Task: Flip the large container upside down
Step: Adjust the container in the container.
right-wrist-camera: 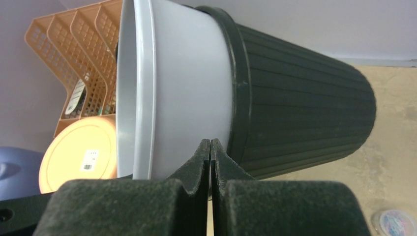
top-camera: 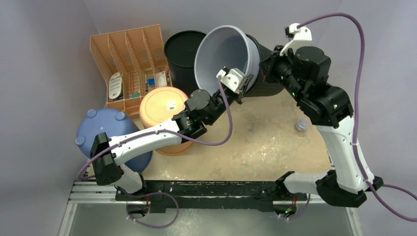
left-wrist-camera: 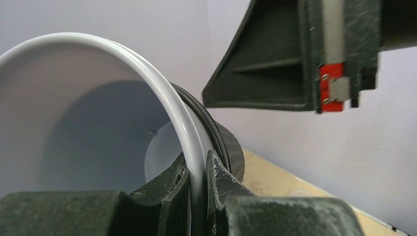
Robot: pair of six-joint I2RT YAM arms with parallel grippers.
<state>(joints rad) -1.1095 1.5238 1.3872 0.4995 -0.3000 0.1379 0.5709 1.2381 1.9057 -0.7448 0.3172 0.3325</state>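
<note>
Container, a grey liner in a black ribbed shell, is held tilted at 12 o'clock above the worktop, mouth toward 9 o'clock. Left end effector pinches the grey rim, probably to lever it over. Right end effector, pressed together, rests by the ribbed wall, apparently bracing it. Barcode sticker on the orange lid is unreadable.

The left arm and right arm are built of white shells and black joints. A purple cable is looped along each. Rough black fingers are fitted.
</note>
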